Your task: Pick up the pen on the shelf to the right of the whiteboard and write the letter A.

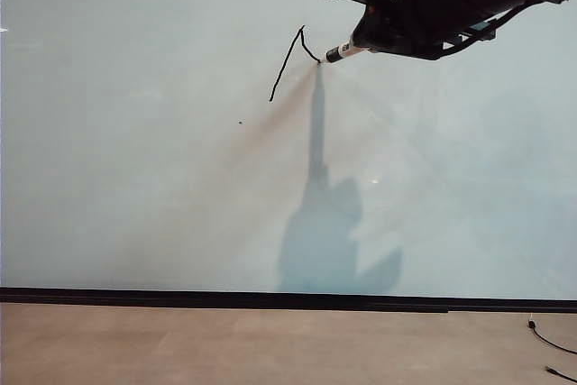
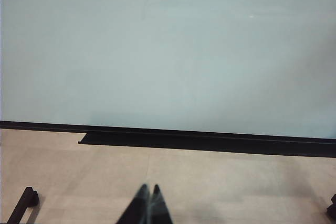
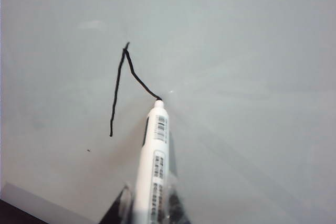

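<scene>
The whiteboard (image 1: 135, 178) fills the exterior view, pale and glossy. On it stands part of the letter A (image 1: 287, 65): a long left stroke and a short wavy stroke down from the peak. My right gripper (image 1: 359, 42) comes in from the upper right, shut on the pen (image 1: 341, 50), whose dark tip touches the board at the end of the short stroke. In the right wrist view the pen (image 3: 155, 161) has a white barrel with black markings, held between the right gripper's (image 3: 149, 208) fingers, and the letter A (image 3: 122, 85) is drawn ahead of its tip. My left gripper (image 2: 149, 188) is shut and empty, low over the floor before the whiteboard (image 2: 168, 51).
A black strip (image 1: 288, 298) runs along the board's bottom edge, with tan floor (image 1: 270, 344) below. A tiny dark speck (image 1: 240, 122) marks the board left of the strokes. A black shelf (image 2: 210, 142) lies under the board in the left wrist view. Cables (image 1: 550, 342) lie at the lower right.
</scene>
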